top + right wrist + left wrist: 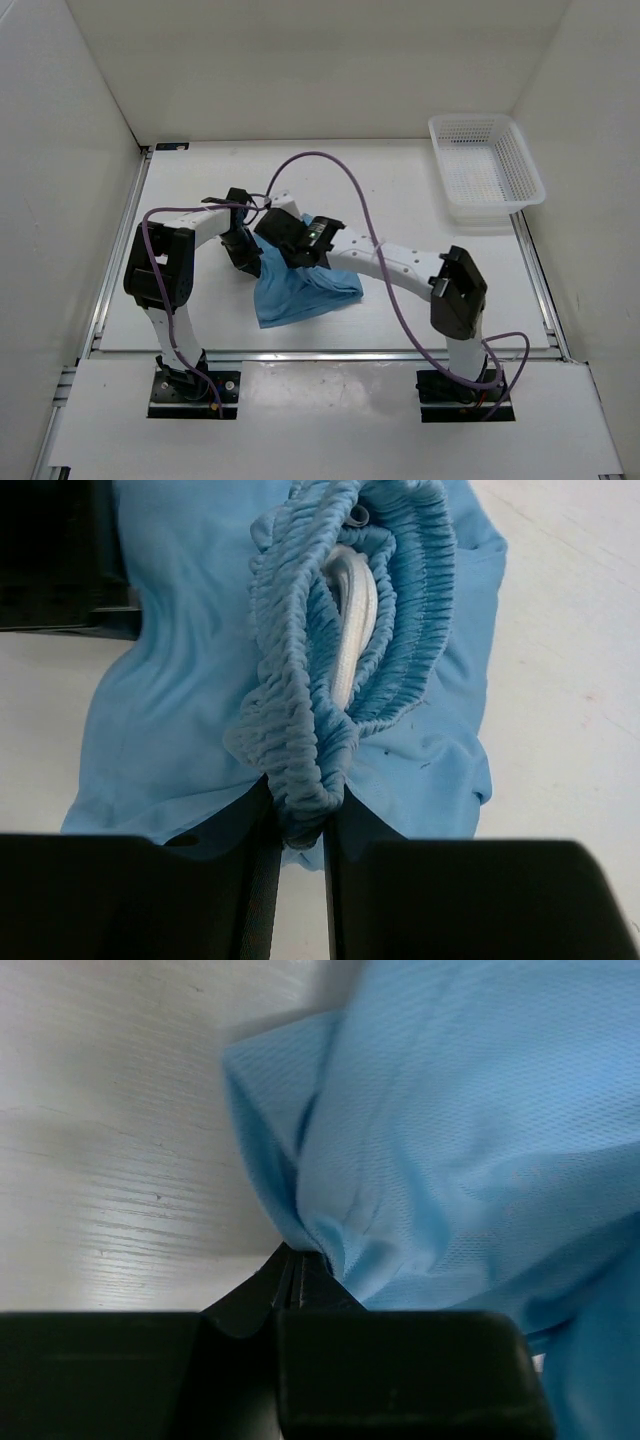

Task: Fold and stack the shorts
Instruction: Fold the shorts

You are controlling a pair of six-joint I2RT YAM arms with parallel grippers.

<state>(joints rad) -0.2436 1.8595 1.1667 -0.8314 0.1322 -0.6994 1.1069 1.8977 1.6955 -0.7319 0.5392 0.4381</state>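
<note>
The light blue shorts [298, 289] lie bunched on the table's middle, between both arms. My left gripper [246, 262] is at their left edge, shut on a fold of thin blue fabric [330, 1230]. My right gripper [300, 252] is at their upper part, shut on the gathered elastic waistband [300, 780], with the white drawstring [350, 620] showing inside the bunched band. The two grippers are close together over the cloth.
A white mesh basket [487, 170] stands at the back right of the table [400, 190]. Purple cables loop above the arms. White walls enclose the table on three sides.
</note>
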